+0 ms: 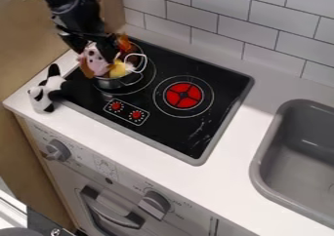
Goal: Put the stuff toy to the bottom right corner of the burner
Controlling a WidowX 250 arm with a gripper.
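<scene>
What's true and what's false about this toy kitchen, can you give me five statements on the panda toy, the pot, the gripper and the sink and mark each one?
1. The panda toy is by the left corner of the stovetop. True.
2. The pot stands on the red-centred burner. False: it stands on the burner to the left of that one.
3. The gripper is over the sink. False: it is at the pot.
4. The sink is on the right side of the view. True.
5. The pot has nothing in it. False: a yellow item is among the things in it.
</scene>
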